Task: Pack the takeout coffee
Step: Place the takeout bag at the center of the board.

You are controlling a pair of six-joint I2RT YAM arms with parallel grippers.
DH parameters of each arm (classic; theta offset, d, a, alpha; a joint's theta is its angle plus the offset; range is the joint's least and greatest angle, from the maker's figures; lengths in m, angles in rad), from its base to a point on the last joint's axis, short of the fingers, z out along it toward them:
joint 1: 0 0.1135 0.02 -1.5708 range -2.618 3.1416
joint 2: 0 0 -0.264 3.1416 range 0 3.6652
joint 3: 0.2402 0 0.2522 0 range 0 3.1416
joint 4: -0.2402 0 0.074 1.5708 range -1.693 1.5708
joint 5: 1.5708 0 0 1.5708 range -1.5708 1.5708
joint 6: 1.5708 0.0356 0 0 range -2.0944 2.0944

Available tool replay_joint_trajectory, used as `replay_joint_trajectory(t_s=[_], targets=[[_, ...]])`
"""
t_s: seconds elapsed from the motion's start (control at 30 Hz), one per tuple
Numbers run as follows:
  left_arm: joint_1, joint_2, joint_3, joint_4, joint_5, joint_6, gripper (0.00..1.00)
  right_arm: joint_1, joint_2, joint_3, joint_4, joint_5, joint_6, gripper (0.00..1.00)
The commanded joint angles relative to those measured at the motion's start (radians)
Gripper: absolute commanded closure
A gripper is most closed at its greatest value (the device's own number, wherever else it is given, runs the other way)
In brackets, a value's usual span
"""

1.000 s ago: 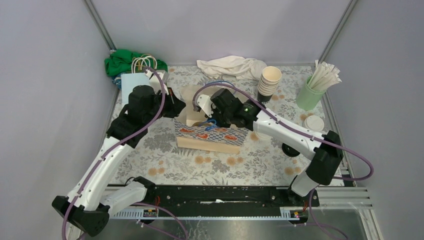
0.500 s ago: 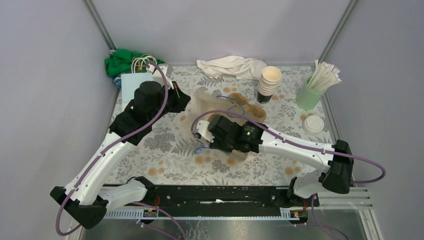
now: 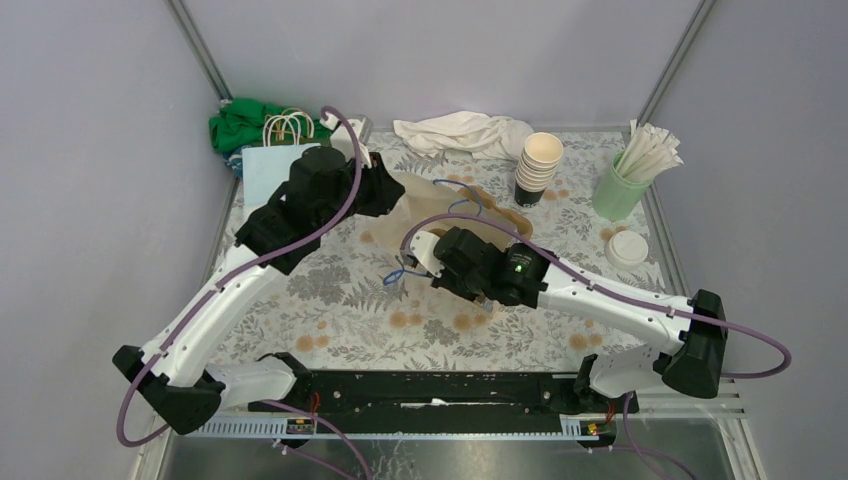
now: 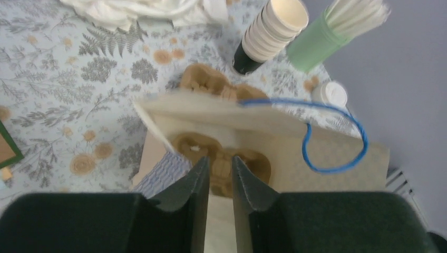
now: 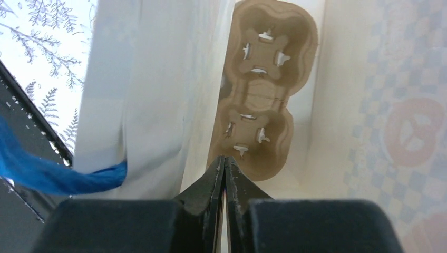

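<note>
Right pincer [image 5: 225,161] and left pincer [image 4: 220,168] are at the paper bag [image 4: 263,132] mouth, apparently spreading it to expose the cup carrier [image 5: 263,89] inside. Right clenched on rim. Left straddles rim, grip unclear. Coffee cups [image 3: 538,163] stacked far right on counter [image 3: 330,300], unpacked.

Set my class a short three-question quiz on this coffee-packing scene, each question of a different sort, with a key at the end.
1. True or false: the cardboard cup carrier lies inside the paper bag.
2. Which holds the wrapped straws? A) green tumbler B) paper bag C) white cloth
3. Fill in: the bag's cord handles are ___.
Key: 1 true; 2 A; 3 blue.
</note>
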Motion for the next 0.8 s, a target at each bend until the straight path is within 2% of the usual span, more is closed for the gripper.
replay_joint_trajectory(t_s=[0.0, 0.03, 0.1, 0.27, 0.4, 0.53, 0.67, 0.73, 0.77], targets=[[-0.01, 0.007, 0.048, -0.063, -0.02, 0.049, 0.56, -0.032, -0.025, 0.048, 0.017, -0.002, 0.007, 0.92], [-0.009, 0.007, 0.051, -0.071, -0.039, 0.063, 0.43, -0.032, -0.029, 0.046, 0.023, -0.006, 0.004, 0.92], [-0.01, 0.011, 0.049, -0.084, -0.058, 0.098, 0.27, -0.032, -0.039, 0.035, 0.034, -0.016, 0.0, 0.92], [-0.009, 0.076, 0.09, -0.144, -0.062, 0.141, 0.19, -0.032, -0.055, -0.001, 0.052, -0.023, -0.019, 0.93], [-0.009, 0.166, 0.139, -0.202, -0.051, 0.198, 0.18, -0.032, -0.074, -0.029, 0.065, -0.039, -0.023, 0.93], [-0.007, 0.228, 0.146, -0.187, -0.006, 0.253, 0.18, -0.032, -0.083, -0.045, 0.075, -0.038, -0.03, 0.93], [-0.001, 0.29, 0.168, -0.183, -0.03, 0.28, 0.18, -0.034, -0.082, -0.05, 0.078, -0.037, -0.033, 0.93], [0.01, 0.323, 0.19, -0.186, -0.042, 0.278, 0.24, -0.035, -0.083, -0.052, 0.077, -0.038, -0.032, 0.93], [0.014, 0.336, 0.199, -0.192, -0.049, 0.276, 0.3, -0.034, -0.084, -0.054, 0.077, -0.036, -0.032, 0.93]])
